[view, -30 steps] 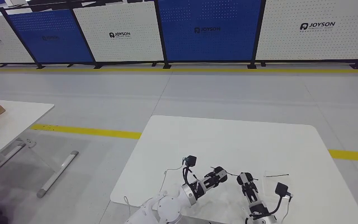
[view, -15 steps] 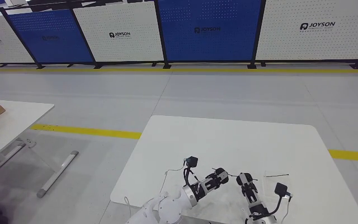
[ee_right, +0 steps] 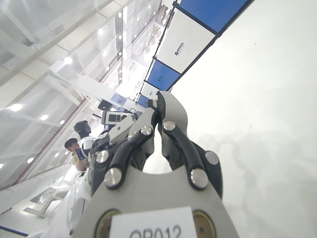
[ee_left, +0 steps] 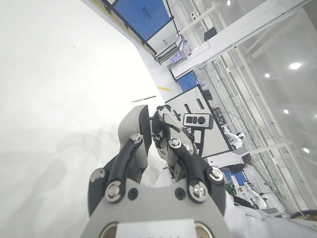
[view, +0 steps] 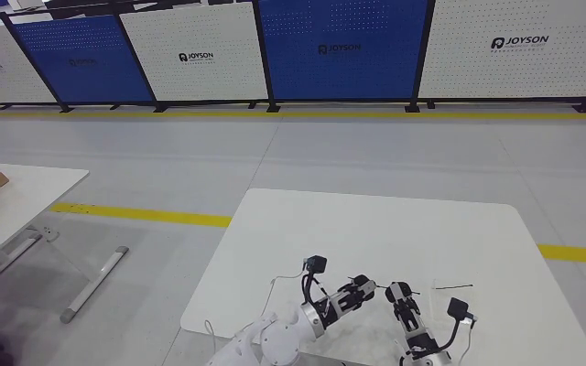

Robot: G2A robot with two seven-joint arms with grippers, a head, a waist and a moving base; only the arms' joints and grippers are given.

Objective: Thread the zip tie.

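One zip tie (view: 453,287) flat on table (view: 366,229), near right hand (view: 395,292) pressed together, left hand (view: 361,283) apart

Bright, even light pours from ceiling lamps (ee_left: 294,65); the white surface (ee_left: 62,63) glares, shadows faint, wrist views bending at edges.

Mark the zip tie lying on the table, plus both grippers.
zip tie (view: 454,287): top view, middle of strap.
left gripper (ee_left: 152,108): left wrist view, between its fingertips.
right gripper (ee_right: 155,100): right wrist view, between its fingertips.
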